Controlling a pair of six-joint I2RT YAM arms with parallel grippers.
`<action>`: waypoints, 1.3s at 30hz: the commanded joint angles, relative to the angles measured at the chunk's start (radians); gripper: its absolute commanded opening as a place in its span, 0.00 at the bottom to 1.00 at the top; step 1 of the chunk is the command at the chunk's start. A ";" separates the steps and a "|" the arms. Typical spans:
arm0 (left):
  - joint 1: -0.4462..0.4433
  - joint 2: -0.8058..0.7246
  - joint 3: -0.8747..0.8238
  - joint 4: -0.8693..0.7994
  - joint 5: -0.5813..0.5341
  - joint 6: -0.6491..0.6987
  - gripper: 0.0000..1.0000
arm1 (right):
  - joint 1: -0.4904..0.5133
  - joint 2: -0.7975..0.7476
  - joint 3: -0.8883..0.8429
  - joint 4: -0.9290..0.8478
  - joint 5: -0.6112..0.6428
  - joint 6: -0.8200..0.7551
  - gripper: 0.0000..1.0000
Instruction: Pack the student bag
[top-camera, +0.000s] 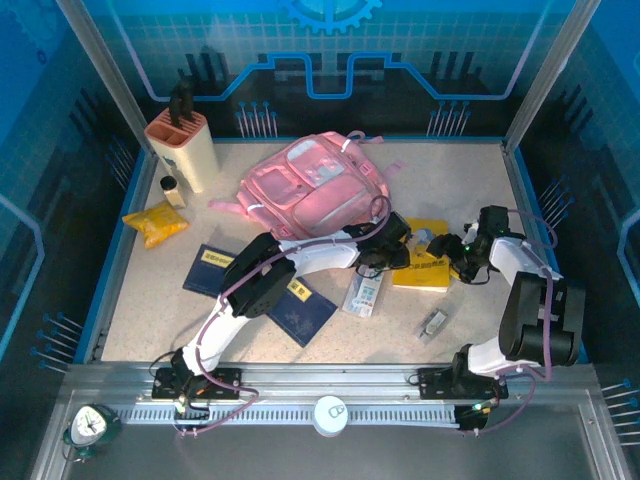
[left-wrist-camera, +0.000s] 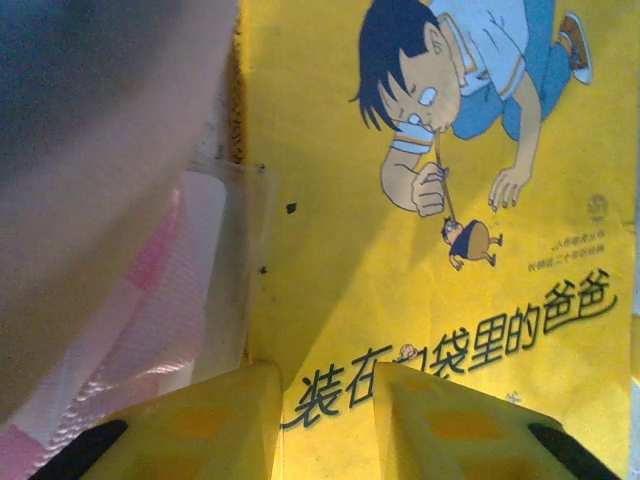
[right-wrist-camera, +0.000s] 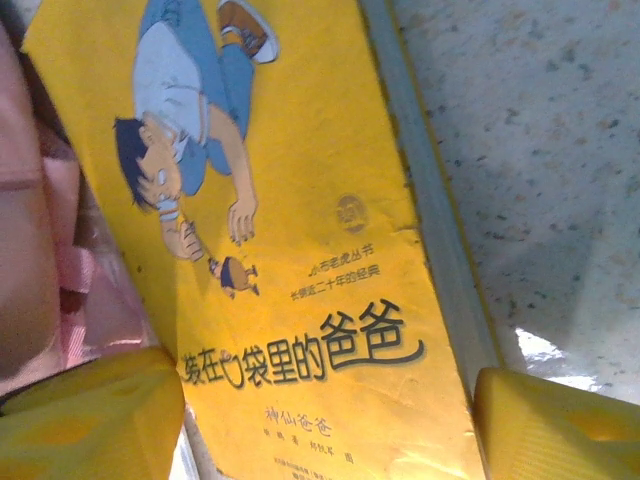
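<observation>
The pink student bag (top-camera: 315, 185) lies flat at the back middle of the table. Its pink fabric also shows beside the book (left-wrist-camera: 150, 290) (right-wrist-camera: 40, 250). A yellow picture book (top-camera: 425, 268) lies just right of the bag, its cartoon cover facing up (left-wrist-camera: 420, 250) (right-wrist-camera: 300, 300). My left gripper (top-camera: 395, 245) (left-wrist-camera: 325, 400) hangs over the book's left edge, its jaws a narrow gap apart with the cover showing between them. My right gripper (top-camera: 455, 250) (right-wrist-camera: 325, 400) stands wide, one finger over the book's cover and one just past its right edge. Whether they press on it is unclear.
A beige knife block (top-camera: 180, 145), a small bottle (top-camera: 172, 190) and a yellow packet (top-camera: 155, 225) sit at the back left. Two dark blue booklets (top-camera: 215, 268) (top-camera: 300, 305) lie front left. A flat pale pack (top-camera: 365, 293) and a small grey item (top-camera: 433, 323) lie near the front.
</observation>
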 joint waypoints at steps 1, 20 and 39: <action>0.009 0.036 -0.005 -0.056 -0.036 -0.001 0.31 | 0.011 -0.021 -0.015 -0.046 -0.112 -0.037 0.73; 0.010 0.029 -0.002 -0.048 -0.028 -0.001 0.29 | -0.021 -0.101 -0.031 -0.042 -0.173 -0.060 0.06; 0.155 -0.503 -0.428 0.292 0.182 -0.124 0.66 | 0.019 -0.377 0.107 -0.015 -0.304 0.069 0.00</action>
